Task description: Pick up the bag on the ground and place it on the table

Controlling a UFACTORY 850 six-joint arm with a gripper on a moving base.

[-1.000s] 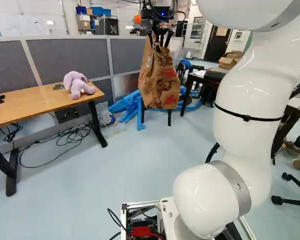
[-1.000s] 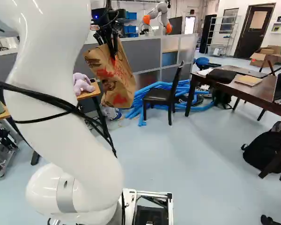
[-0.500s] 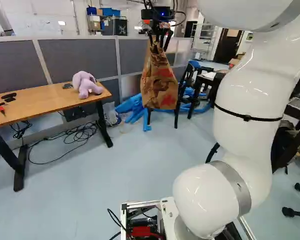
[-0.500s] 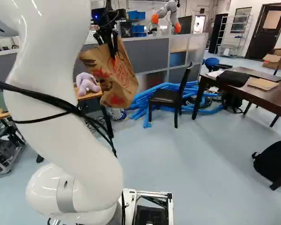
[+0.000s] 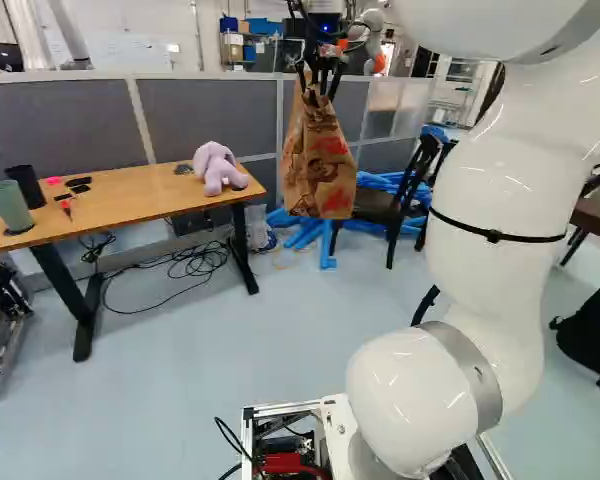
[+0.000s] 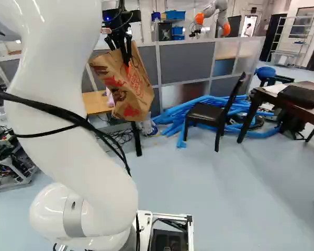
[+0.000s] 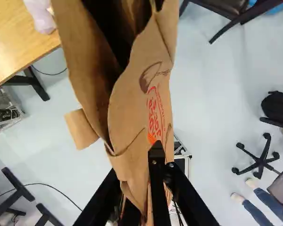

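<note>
High ahead of the arm, my gripper (image 5: pixel 322 82) is shut on the top edge of the brown paper bag (image 5: pixel 318 165), which hangs upright well above the floor. In the right base view the same bag (image 6: pixel 131 86) hangs tilted, partly in front of the table. The wrist view shows the gripper (image 7: pixel 144 188) with bag paper pinched between its fingers and the open bag (image 7: pixel 137 103) stretching ahead. The wooden table (image 5: pixel 130 208) stands left of the bag in the left base view, apart from it.
A plush toy (image 5: pixel 220 168), green cup (image 5: pixel 10 205) and black cup (image 5: pixel 26 186) stand on the table. Cables (image 5: pixel 185 265) lie below. Behind are a grey partition (image 6: pixel 183 63), black chair (image 6: pixel 209 114) and blue tubes (image 6: pixel 172 117). Another robot (image 6: pixel 214 15) stands beyond; a dark table (image 6: pixel 298 98) is rightward.
The base has turned left, so the scene has shifted rightward in both base views. The bag stays gripped and has moved with the arm, swaying slightly; the arm's pose looks unchanged.
</note>
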